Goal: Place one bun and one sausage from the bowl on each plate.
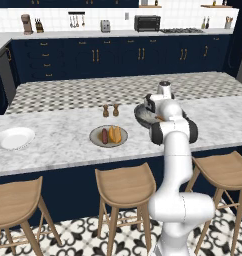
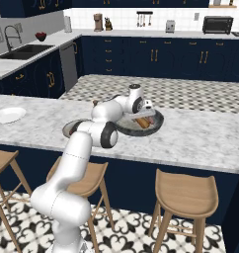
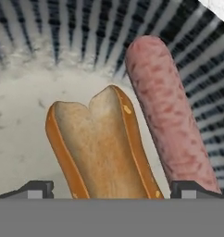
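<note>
A bun (image 3: 102, 148) and a sausage (image 3: 171, 118) lie side by side in the dark-grey bowl (image 2: 158, 120), which sits on the marble counter (image 2: 205, 138). In the hand view the bun, split along its top, lies between the two dark fingertips (image 3: 37, 189), while the sausage runs beside it with its near end at the other fingertip. The end effector (image 3: 114, 190) is spread wide, holds nothing, and hangs close above the bowl with the bun centred under it. From the base views the white arm reaches over the bowl, partly hiding it.

Further along the counter stands the beige plate (image 1: 95, 135), carrying a second sausage (image 1: 105, 135) and a second bun (image 1: 114, 134). Just behind it are two small brown shakers (image 1: 111, 110). The white plate (image 1: 13, 138) lies well apart, near the counter's far end. Wooden stools (image 1: 125, 186) stand below the counter's edge.
</note>
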